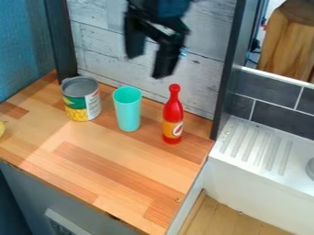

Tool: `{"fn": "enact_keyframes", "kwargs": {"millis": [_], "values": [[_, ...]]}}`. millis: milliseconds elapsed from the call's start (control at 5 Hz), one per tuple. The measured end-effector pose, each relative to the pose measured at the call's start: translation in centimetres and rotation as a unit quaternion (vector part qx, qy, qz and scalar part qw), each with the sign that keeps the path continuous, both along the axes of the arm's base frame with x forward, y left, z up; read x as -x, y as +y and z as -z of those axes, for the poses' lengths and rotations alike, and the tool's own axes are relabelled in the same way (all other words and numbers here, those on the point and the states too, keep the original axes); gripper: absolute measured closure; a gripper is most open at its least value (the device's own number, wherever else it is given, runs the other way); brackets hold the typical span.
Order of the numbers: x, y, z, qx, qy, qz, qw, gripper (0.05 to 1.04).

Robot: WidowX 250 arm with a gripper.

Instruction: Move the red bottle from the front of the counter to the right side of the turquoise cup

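The black gripper hangs at the top centre, its two fingers apart with nothing between them, above the turquoise cup and the bottle and touching neither. A red bottle with a yellow label stands upright toward the counter's right side. Left of it is an upright turquoise cup. Farther left stands a can with a green, white and yellow label and a grey top. Part of a yellow object shows at the left edge. All three upright things stand apart on the wooden counter.
A whitewashed plank wall rises behind the counter between dark posts. To the right, a white sink unit with a ridged drainboard sits before dark tiles. A blue wall borders the left.
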State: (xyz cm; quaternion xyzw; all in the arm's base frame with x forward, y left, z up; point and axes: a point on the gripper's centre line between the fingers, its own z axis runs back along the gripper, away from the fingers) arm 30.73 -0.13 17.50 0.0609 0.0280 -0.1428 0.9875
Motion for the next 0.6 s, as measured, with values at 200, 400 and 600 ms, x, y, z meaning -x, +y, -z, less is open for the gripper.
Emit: {"fn": "enact_keyframes", "kwargs": {"millis": [200, 400, 600], "values": [[4.7, 4.8, 1.4, 0.003, 0.079, -0.038, 0.9961, 0.083], [8.7, 9.5, 2.3, 0.005, 0.119, -0.069, 0.9905, 0.083], [10.5, 12.6, 2.3, -0.014, 0.121, -0.084, 0.9890, 0.083]]}}
